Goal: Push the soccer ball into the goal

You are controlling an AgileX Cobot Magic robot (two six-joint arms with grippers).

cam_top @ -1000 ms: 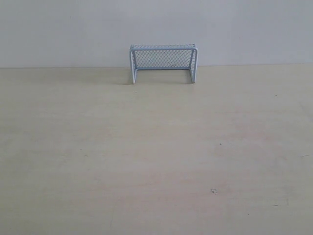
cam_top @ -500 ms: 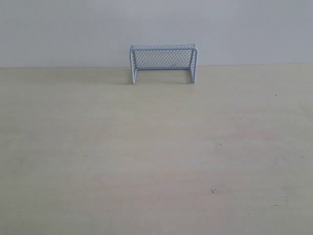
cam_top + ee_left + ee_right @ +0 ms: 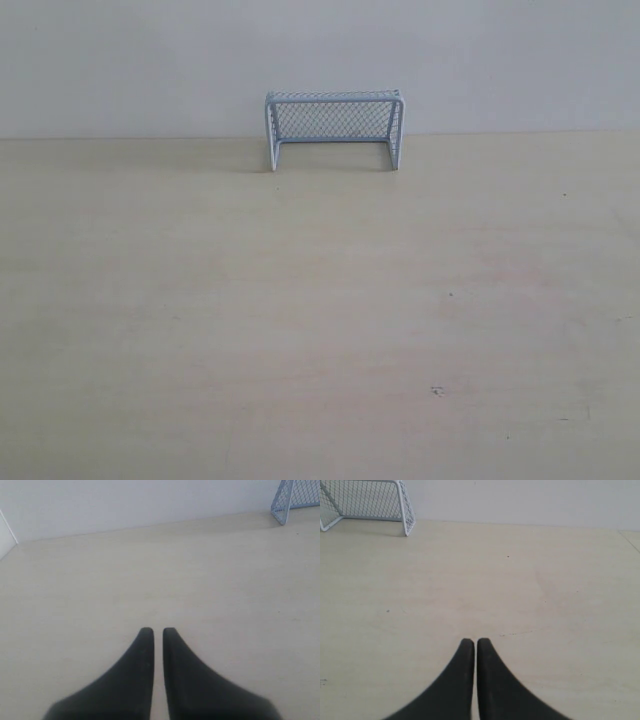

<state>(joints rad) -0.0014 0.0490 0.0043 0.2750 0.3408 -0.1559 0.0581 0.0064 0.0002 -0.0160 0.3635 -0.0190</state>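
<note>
The pale blue-white goal (image 3: 334, 128) with fine mesh stands at the far edge of the table, against the wall, its mouth facing the near side. One corner of the goal (image 3: 295, 499) shows in the left wrist view, and the goal (image 3: 367, 504) also appears in the right wrist view. No soccer ball shows in any view. My left gripper (image 3: 154, 630) hangs over bare tabletop, its black fingers nearly together with nothing between them. My right gripper (image 3: 472, 641) is shut too, empty, over bare table. Neither gripper shows in the exterior view.
A light wooden table (image 3: 320, 320) fills the scene, with a white wall (image 3: 320, 50) right behind the goal. A few small dark specks (image 3: 437, 390) mark the table surface.
</note>
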